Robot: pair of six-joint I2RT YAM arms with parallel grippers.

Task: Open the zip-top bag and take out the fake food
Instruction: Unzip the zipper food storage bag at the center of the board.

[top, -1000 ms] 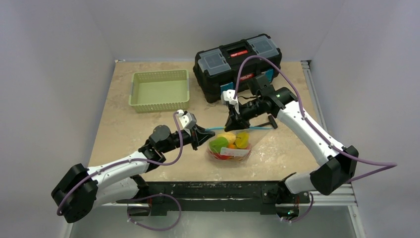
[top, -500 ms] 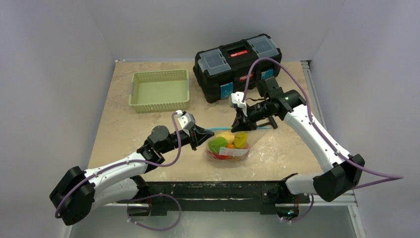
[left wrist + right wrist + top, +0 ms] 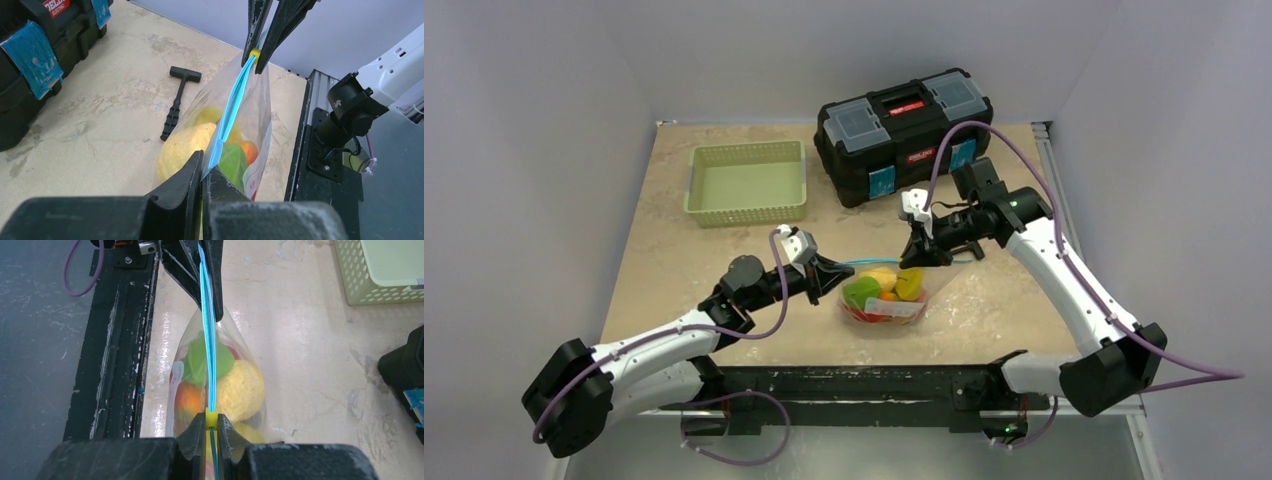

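One zip-top bag [image 3: 886, 300], one green basket [image 3: 746, 213]

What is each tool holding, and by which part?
Both hold the zip-top bag: left tool pinches one end of its blue zip strip, right tool clamps the yellow slider on that strip.

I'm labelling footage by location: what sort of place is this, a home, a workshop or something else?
Likely a robotics lab test cell: two robot arms bolted to a walled-in table, with staged props, a black toolbox, green basket and bagged fake food.
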